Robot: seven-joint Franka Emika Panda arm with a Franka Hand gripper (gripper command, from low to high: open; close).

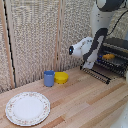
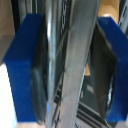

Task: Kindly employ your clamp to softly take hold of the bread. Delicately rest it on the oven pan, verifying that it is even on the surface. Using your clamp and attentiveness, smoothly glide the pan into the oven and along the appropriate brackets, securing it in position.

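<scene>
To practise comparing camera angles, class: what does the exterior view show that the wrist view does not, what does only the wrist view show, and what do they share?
Only the exterior view shows the blue cup, the round yellow bowl, the patterned white plate, the wooden table, the boxy black toaster oven and the small orange-yellow bread on the rack.

Only the wrist view shows the blue-tipped fingers up close, one on each side of a silvery metal bar.

Both show the clamp at the dark wire oven pan.
</scene>
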